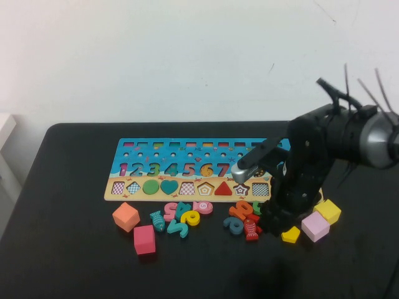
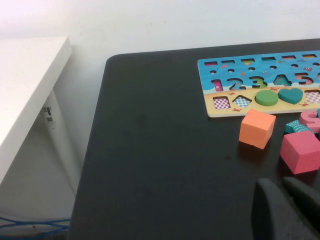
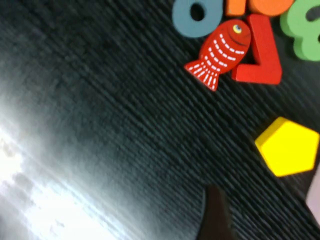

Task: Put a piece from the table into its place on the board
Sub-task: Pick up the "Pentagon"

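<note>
The yellow pentagon piece (image 1: 290, 235) lies flat on the black table (image 1: 68, 249), in front of the board's right end; it also shows in the right wrist view (image 3: 289, 146). The board (image 1: 187, 163) lies across the middle, with an empty pentagon slot (image 1: 205, 187) in its tan row. My right gripper (image 1: 277, 225) is low over the table just left of the pentagon, open and empty; one dark finger (image 3: 215, 217) shows beside the piece, apart from it. My left gripper (image 2: 281, 186) is shut and empty, near the table's left front, outside the high view.
A yellow cube (image 1: 328, 210) and a pink cube (image 1: 315, 226) sit right of the pentagon. A red fish (image 1: 250, 228) and loose numbers (image 1: 240, 215) lie to its left. An orange cube (image 1: 126, 216) and a red cube (image 1: 144, 240) sit front left. A white shelf (image 2: 25, 90) stands beyond the left edge.
</note>
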{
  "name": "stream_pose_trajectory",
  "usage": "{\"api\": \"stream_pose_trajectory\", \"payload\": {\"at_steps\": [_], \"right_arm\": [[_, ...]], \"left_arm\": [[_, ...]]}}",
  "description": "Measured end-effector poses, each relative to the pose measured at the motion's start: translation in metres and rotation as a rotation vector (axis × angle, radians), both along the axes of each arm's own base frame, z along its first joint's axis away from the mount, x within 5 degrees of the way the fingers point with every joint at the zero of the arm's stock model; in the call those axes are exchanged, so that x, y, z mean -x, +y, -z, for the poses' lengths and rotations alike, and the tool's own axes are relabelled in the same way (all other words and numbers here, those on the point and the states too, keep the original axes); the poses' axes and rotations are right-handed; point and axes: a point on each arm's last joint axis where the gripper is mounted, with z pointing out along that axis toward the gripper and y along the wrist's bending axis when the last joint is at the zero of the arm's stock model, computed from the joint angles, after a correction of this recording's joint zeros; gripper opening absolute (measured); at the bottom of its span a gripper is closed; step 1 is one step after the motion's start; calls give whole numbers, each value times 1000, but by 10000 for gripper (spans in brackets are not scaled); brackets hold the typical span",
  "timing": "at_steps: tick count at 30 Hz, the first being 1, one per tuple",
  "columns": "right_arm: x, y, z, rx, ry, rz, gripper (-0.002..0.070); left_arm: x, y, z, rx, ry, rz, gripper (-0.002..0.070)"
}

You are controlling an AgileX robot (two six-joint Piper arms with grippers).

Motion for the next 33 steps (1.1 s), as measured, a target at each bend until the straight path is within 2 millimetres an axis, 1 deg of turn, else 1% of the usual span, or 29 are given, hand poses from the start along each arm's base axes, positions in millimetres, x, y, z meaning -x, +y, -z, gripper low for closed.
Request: {"api": "stream_pose_trajectory", "payload": {"at_steps": [6, 13, 18, 21, 33], "right_arm": [[-5, 1, 21, 19, 20, 73, 475], [-7, 1, 44, 55, 50, 90, 477], [-10, 1, 58, 64, 49, 122, 477], [-13, -1, 62, 83, 18, 157, 477], [-19, -9, 61, 101, -16, 212, 477]], "left_arm": [[0, 0, 0, 0, 0, 0, -2], [0, 0, 0, 0, 0, 0, -2], [0, 0, 0, 0, 0, 0, -2], [0, 0, 0, 2, 0, 0, -2], [0, 0, 0, -1, 0, 1, -2]]}}
